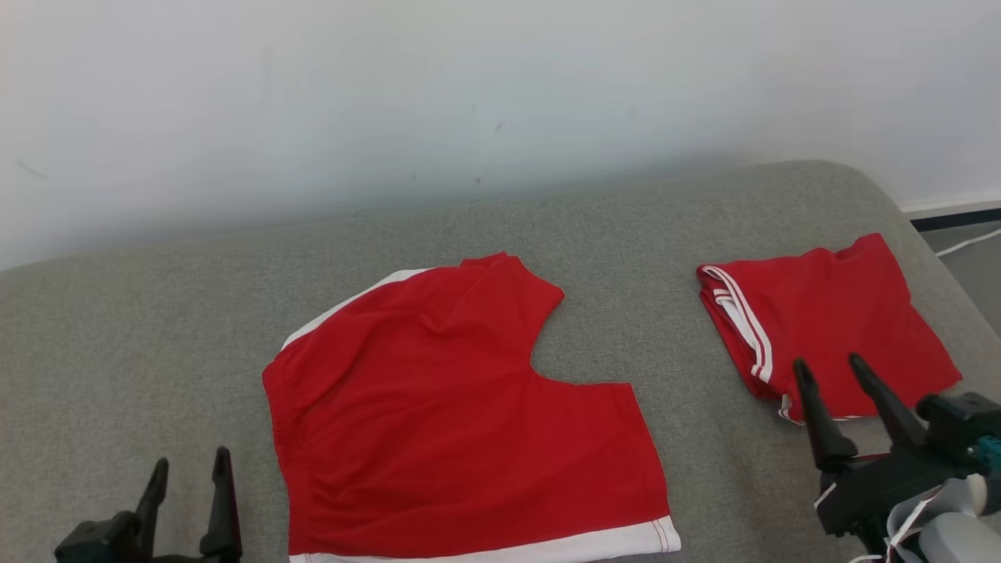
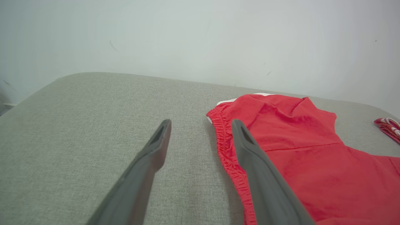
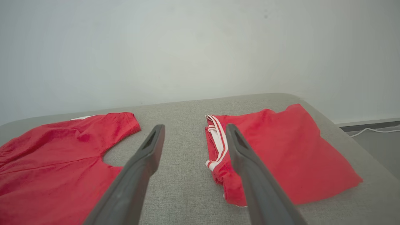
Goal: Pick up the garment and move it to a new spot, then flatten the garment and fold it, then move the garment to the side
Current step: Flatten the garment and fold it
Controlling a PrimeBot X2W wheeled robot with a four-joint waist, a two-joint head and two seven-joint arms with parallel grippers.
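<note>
You have a bench [image 1: 117, 352] covered in grey woven fabric, its far right corner rounded. Along its far side stands a plain white wall [image 1: 469, 78] with a few small dark marks [image 1: 498, 125]. Past the bench's right edge, a dark skirting strip [image 1: 954, 219] runs along the wall's foot, and a white cable [image 1: 970, 242] lies on the grey floor [image 1: 977, 277].

Red shorts [image 1: 438, 414], white trim — spread flat on a grey cushion [image 1: 156, 328]. To their right, well apart: a folded red garment [image 1: 837, 313], striped edge facing the shorts. Left gripper [image 1: 191, 457], fingers parted, empty — just left of the shorts' near corner. Right gripper [image 1: 827, 361], fingers parted, over the folded garment's near edge.
</note>
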